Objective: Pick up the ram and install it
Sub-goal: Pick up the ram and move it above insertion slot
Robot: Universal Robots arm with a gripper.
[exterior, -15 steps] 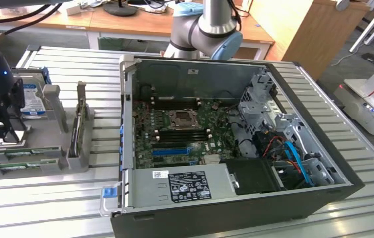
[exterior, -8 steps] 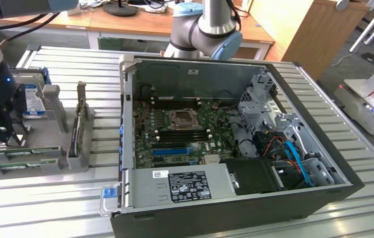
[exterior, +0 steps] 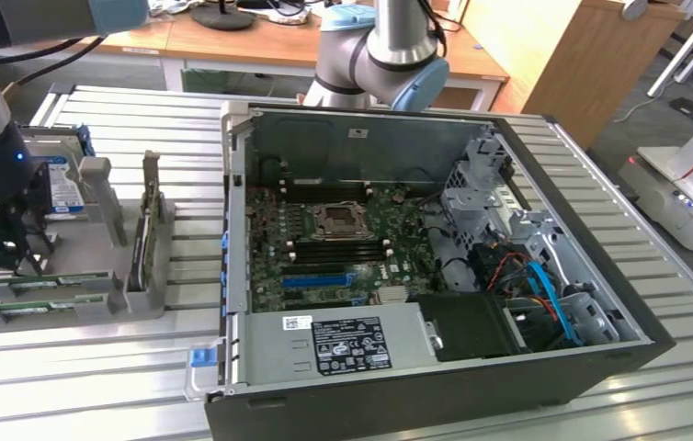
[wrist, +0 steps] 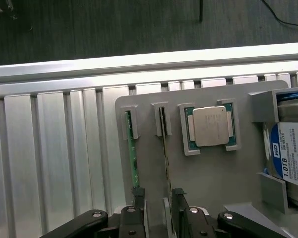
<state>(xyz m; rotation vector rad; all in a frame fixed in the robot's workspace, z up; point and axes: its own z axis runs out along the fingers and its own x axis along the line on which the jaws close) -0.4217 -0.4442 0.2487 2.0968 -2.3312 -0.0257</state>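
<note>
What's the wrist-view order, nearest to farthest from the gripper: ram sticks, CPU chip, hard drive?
1. Ram sticks, slotted beside the gripper; the two are too close to call.
2. CPU chip, midway along the tray.
3. Hard drive, at the tray's edge beyond the chip.

1. I see the ram [wrist: 132,153]: a long, thin green PCB stick, standing on edge in a narrow slot of the grey holder [wrist: 208,173].
2. One end is tucked into the slot's raised bracket.
3. The 2nd ram stick [wrist: 165,148] is in the next slot, parallel and just beside the first, not touching. It's edge-on to me, so it looks dark.
4. Label: can't tell from here.
5. Both are seated in the holder, outside the PC case [exterior: 445,404], i.e. not yet installed.
</note>
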